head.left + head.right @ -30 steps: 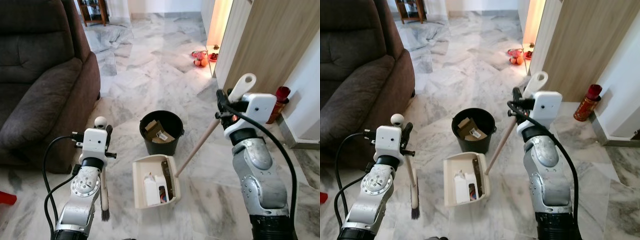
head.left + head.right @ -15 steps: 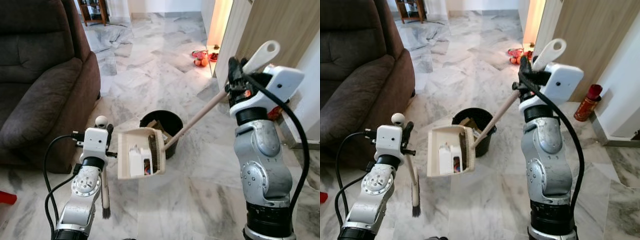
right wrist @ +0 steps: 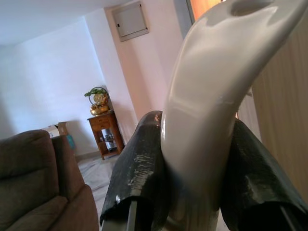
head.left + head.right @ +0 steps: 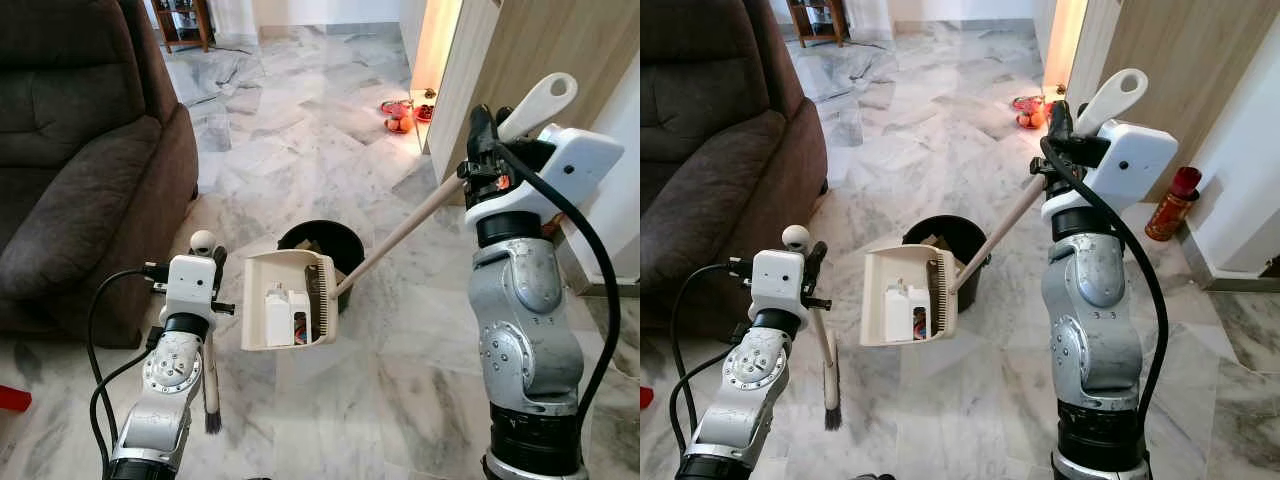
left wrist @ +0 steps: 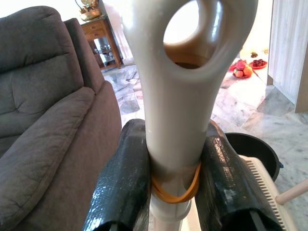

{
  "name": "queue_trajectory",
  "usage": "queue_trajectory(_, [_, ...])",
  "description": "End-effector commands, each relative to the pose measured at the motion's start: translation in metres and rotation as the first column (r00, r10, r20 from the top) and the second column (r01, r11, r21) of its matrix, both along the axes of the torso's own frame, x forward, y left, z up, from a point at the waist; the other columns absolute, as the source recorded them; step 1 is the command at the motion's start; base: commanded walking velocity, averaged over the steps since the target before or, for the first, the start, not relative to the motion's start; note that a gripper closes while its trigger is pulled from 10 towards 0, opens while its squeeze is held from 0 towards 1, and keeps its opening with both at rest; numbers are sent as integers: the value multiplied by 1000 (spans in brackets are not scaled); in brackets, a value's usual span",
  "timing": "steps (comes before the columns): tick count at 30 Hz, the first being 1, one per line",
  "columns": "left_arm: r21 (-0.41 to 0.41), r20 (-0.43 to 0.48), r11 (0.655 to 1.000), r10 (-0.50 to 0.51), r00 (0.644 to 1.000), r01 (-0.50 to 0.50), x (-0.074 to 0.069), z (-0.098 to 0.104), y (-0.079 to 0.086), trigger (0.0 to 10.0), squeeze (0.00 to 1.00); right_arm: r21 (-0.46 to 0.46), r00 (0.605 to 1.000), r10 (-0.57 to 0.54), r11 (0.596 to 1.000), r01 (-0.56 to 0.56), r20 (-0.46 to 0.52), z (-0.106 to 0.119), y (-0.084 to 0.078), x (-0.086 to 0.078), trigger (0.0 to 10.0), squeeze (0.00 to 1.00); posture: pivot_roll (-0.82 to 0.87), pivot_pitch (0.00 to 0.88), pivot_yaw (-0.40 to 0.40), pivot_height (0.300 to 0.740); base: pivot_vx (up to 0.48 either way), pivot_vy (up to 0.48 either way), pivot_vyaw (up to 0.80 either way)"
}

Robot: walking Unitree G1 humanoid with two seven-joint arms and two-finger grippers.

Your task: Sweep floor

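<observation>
A cream dustpan (image 4: 288, 312) on a long wooden handle hangs in the air beside the black bucket (image 4: 322, 246), its open side toward me, with small white litter pieces inside. My right gripper (image 4: 484, 140) is shut on the handle's cream top end (image 3: 211, 110), high on the right. A small broom (image 4: 210, 385) hangs upright at the lower left, bristles just above the marble floor. My left gripper (image 5: 174, 178) is shut on its cream handle, which has a hanging hole and an orange rubber band. The bucket holds cardboard scraps.
A dark brown sofa (image 4: 80, 170) fills the left side, close to my left arm. A wooden wall panel (image 4: 560, 70) and a red canister (image 4: 1167, 203) stand at the right. Red fruit on plates (image 4: 402, 115) lies far ahead. Open marble floor stretches ahead and near my feet.
The dustpan went from lying flat on the floor to lifted and tipped beside the bucket as my right arm rose. Since half a second ago it has shifted slightly right. The broom stayed put.
</observation>
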State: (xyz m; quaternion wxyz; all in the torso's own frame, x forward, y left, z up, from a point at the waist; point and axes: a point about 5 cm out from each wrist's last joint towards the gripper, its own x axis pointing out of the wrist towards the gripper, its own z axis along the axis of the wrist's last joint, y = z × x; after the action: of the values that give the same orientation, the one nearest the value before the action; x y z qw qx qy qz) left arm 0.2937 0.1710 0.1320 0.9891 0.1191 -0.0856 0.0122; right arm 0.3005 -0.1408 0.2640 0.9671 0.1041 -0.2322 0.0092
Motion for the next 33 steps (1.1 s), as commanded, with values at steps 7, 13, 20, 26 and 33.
queue_trajectory(7, [24,61,1000,14,998,-15,-2,10,3,10000,0,24,990,32,999,-36,134,26,7,-11,10000,0,99,127,50,740,34,0,0])
queue_trajectory(13, [23,61,1000,14,998,-16,-2,9,2,10000,0,19,990,39,999,-42,133,26,8,-11,10000,0,98,129,49,740,253,0,0])
queue_trajectory(20, [23,61,1000,16,998,-17,-2,9,2,10000,0,15,991,47,999,-50,129,26,10,-10,10000,0,97,132,47,740,277,0,0])
queue_trajectory(26, [25,62,999,18,998,-20,-2,10,2,10000,0,13,991,54,998,-56,126,26,11,-10,10000,0,100,133,47,740,299,0,0])
queue_trajectory(33, [23,64,1000,18,998,-20,-2,10,2,10000,0,12,990,60,998,-62,125,25,12,-10,10000,0,100,131,46,740,307,0,0])
